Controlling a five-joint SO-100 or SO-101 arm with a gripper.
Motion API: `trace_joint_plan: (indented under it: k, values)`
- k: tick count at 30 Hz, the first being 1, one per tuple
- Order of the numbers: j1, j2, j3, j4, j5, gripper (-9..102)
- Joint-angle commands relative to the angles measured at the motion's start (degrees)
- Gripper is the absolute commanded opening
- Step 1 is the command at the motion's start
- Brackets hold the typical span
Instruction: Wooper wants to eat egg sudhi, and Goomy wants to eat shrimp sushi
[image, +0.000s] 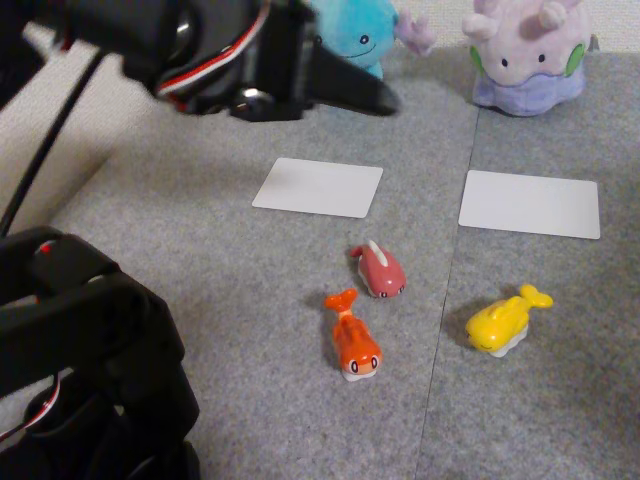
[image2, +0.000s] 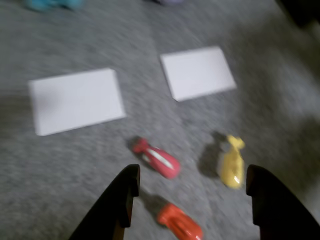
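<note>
Wrist view has the tool (image2: 192, 187) partly open and empty above the gray surface (image2: 75, 165). Egg sudhi (image2: 231, 162) lies at about 1 o'clock from it (nearer the right finger), long axis running 12 to 6, tail up.

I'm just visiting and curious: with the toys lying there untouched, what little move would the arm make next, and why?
Probably lower toward the yellow fish. In the wrist view the end effector is open and holds nothing, the yellow fish lies just inside its right finger, and the white card before the blue plush is bare.
</note>
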Motion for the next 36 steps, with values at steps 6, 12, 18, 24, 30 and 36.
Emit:
trace_joint_plan:
  k: [6, 12, 18, 24, 30, 36]
  values:
    - [8.79, -23.55, -16.44, 6.59, -5.36, 25]
    - [17.4, -37.97, -22.5, 8.26, -8.88, 25]
    - [23.91, -48.87, -22.94, 6.86, -13.1, 25]
    - [24.35, -55.02, -22.94, 3.25, -13.54, 25]
    - [24.96, -58.71, -22.94, -3.08, -13.62, 25]
    - [24.26, -60.82, -22.94, -4.13, -13.01, 25]
